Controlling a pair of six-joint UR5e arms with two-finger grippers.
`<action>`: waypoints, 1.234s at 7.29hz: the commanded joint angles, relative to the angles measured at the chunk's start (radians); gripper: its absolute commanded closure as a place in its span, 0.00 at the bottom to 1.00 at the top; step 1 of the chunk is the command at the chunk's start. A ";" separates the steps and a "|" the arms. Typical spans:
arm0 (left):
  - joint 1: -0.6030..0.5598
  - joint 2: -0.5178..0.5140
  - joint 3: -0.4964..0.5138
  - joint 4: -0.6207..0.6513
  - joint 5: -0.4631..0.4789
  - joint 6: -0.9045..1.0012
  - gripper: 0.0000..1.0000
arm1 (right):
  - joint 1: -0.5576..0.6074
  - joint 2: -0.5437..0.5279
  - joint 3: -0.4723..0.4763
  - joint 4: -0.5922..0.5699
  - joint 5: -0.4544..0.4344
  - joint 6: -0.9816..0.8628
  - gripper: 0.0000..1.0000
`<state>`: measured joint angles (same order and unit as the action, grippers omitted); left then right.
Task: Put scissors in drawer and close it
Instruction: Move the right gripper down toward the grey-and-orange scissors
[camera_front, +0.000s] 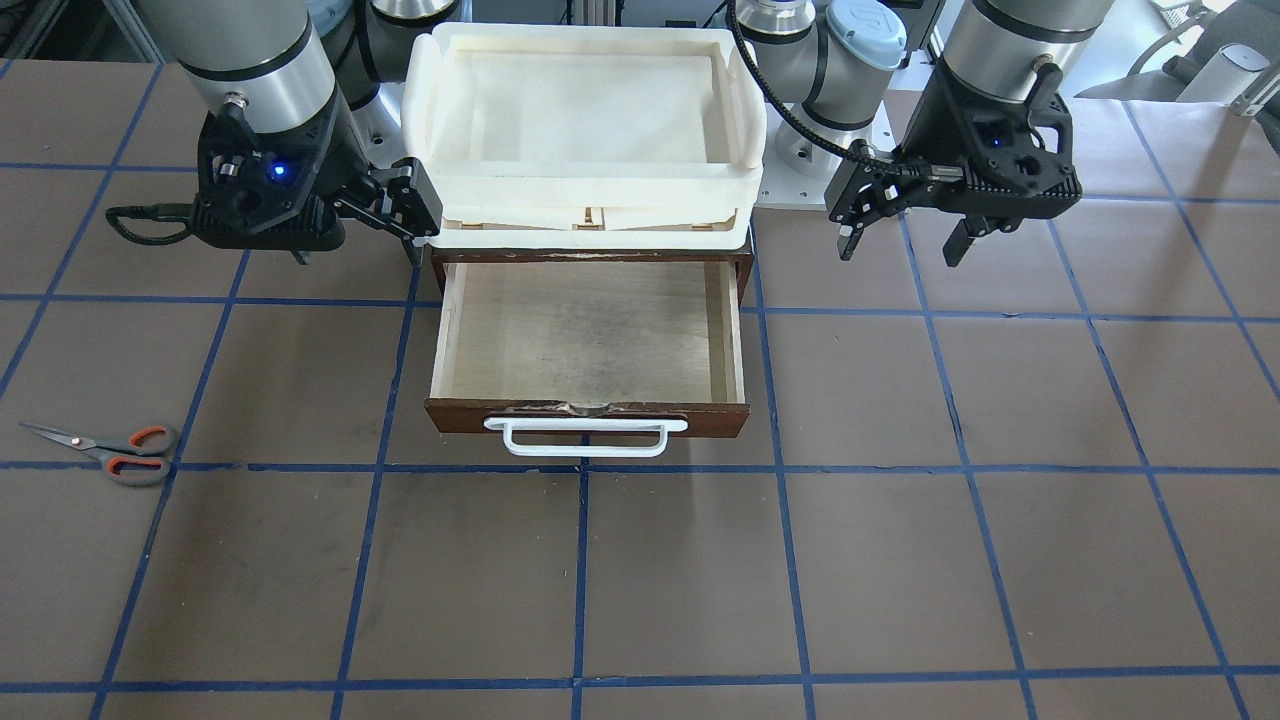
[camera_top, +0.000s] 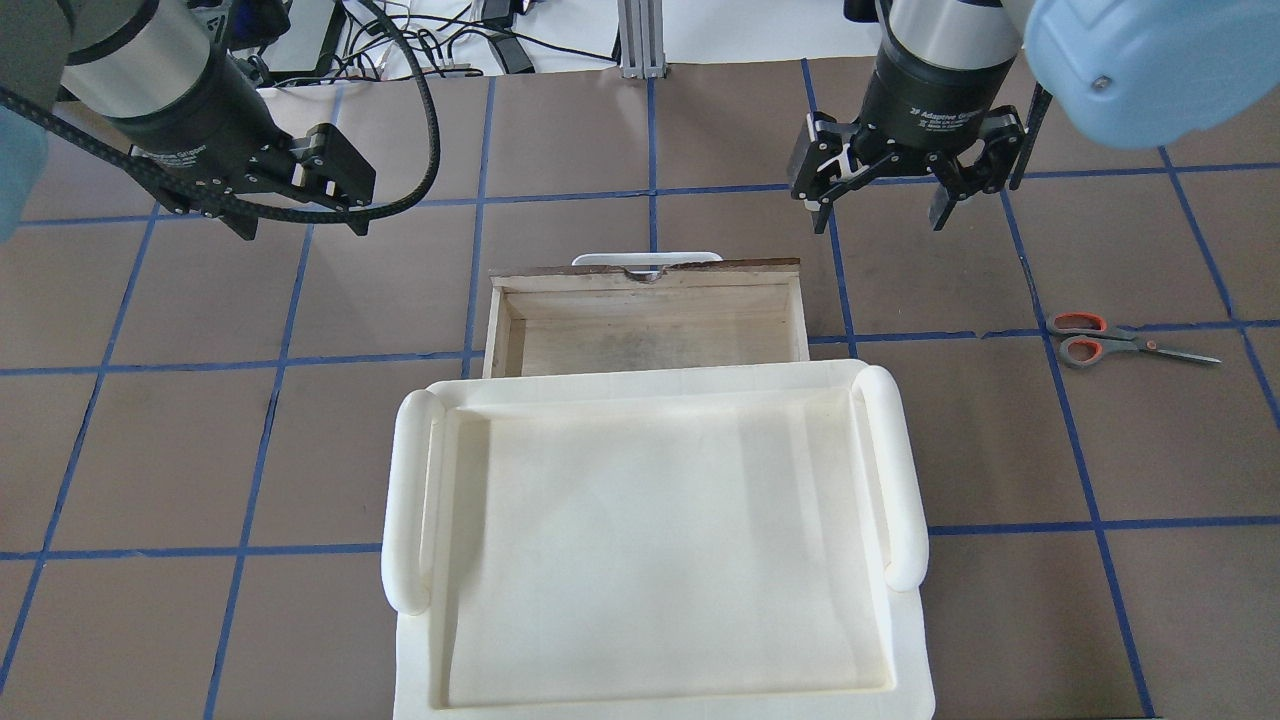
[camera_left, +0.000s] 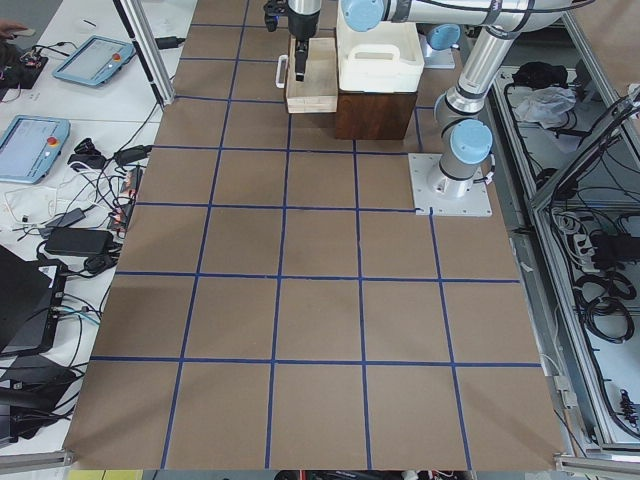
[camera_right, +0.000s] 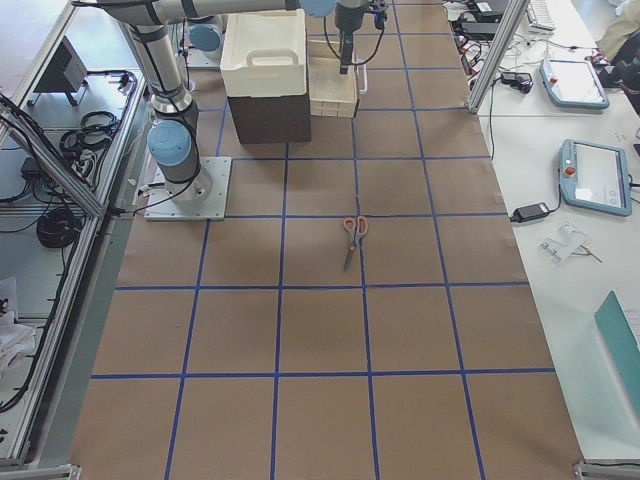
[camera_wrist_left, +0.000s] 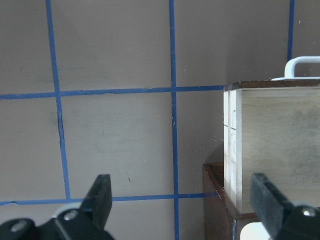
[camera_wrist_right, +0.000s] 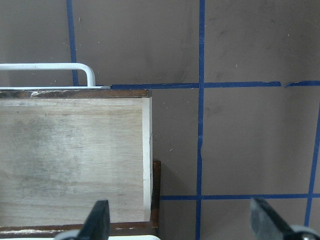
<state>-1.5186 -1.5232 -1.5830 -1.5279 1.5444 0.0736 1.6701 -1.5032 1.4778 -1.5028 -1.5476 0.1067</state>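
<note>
The scissors (camera_front: 110, 450) lie flat on the brown table, well off to my right side, also seen in the overhead view (camera_top: 1110, 340) and the right exterior view (camera_right: 353, 232). The drawer (camera_front: 700, 418) stands pulled out, its pale plywood inside bare (camera_top: 650, 335), with a white bar handle (camera_front: 585, 437). My right gripper (camera_top: 880, 212) is open and empty, hovering beside the drawer's right front corner (camera_wrist_right: 145, 95). My left gripper (camera_top: 300, 215) is open and empty, hovering off the drawer's left side (camera_wrist_left: 232, 130).
A cream-white plastic tray (camera_top: 410, 500) sits on top of the dark brown cabinet (camera_front: 590, 257) that houses the drawer. Blue tape lines grid the table. Tablets and cables lie on side benches (camera_left: 40, 140).
</note>
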 joint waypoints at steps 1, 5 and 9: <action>0.000 0.000 0.000 0.000 0.000 0.000 0.00 | 0.000 -0.002 0.001 0.001 -0.012 -0.007 0.00; 0.000 0.000 0.000 -0.002 0.003 0.000 0.00 | -0.006 -0.009 0.025 0.000 -0.017 -0.132 0.00; 0.000 0.000 0.000 0.000 0.002 0.000 0.00 | -0.209 0.024 0.114 -0.091 -0.012 -0.588 0.00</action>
<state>-1.5186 -1.5225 -1.5831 -1.5299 1.5458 0.0736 1.5465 -1.4940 1.5474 -1.5494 -1.5619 -0.3159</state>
